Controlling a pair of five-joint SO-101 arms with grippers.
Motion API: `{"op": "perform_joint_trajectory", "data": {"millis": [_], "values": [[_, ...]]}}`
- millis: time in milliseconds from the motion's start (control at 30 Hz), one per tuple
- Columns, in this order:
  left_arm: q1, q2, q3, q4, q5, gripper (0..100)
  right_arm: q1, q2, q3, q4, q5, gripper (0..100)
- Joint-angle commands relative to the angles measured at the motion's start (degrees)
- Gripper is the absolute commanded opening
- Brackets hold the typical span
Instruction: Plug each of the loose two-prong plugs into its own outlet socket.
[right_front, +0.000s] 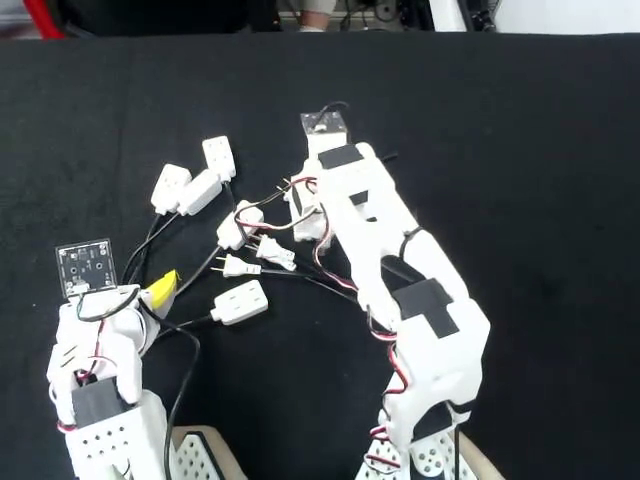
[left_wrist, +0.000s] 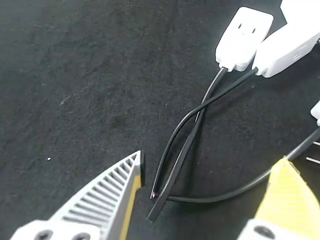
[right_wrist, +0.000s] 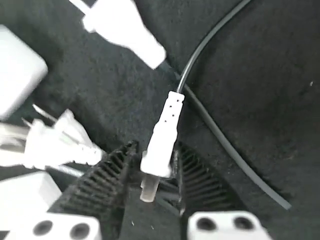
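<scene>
place: robotics lab | cue: black-clothed table (right_front: 540, 130), white robot arm (right_front: 400, 250)

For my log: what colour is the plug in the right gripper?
The plug is white, clearest in the right wrist view.

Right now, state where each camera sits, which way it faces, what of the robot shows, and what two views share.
High view: fixed above the table, looking down; shows the left arm and right arm from above.
Left wrist view: on the left arm, facing down past the open left claw at crossed black cords.
Right wrist view: on the right arm, facing down at the right claw shut on a white plug.
Shared: high and left wrist views both show the white outlet ending those cords.
</scene>
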Motion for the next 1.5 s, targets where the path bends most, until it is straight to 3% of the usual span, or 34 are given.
{"op": "perform_joint_trajectory", "data": {"millis": [0,200,400,567,967,1167,1467], "values": [[-0.7,-0.4,1.3,-1.1,0.0,39,0.4,-0.8,0.3,1.5,4.0,4.4],[-0.7,-0.3,1.3,-0.8,0.0,39,0.2,-0.8,4.4,3.3,11.1,4.5],[-0.2,-0.3,1.3,1.6,-6.3,39,1.1,-0.4,4.4,10.1,20.8,6.0],[1.1,-0.3,1.3,2.3,-8.8,39,2.9,-0.6,3.4,10.2,21.1,15.2],[0.9,-0.3,1.3,2.3,-8.7,39,2.8,0.5,-5.4,13.4,20.6,14.9],[0.8,-0.3,1.3,2.3,-8.7,39,2.8,9.1,-11.8,13.9,20.6,14.8],[0.9,-0.3,1.3,2.3,-8.7,39,3.1,16.2,-23.7,23.3,21.0,14.8]]}}
